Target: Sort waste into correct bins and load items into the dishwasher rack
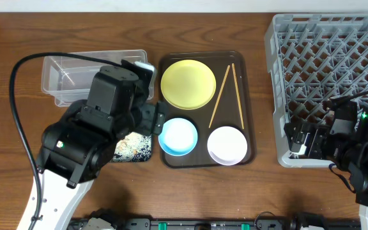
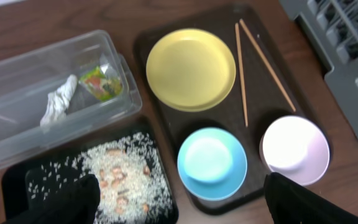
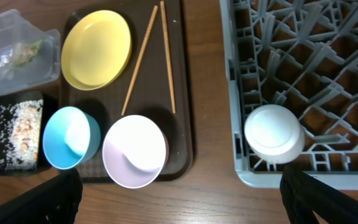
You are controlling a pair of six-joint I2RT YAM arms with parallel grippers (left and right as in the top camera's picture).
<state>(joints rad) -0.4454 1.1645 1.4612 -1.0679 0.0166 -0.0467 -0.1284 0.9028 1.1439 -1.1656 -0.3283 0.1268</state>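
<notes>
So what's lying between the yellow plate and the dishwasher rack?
The two wooden chopsticks, on the brown tray, then a bare strip of table before the rack. The yellow plate view: overhead.

We see a dark brown wooden table (image 1: pixel 5 38), its grain running lengthwise under even, soft light.
</notes>
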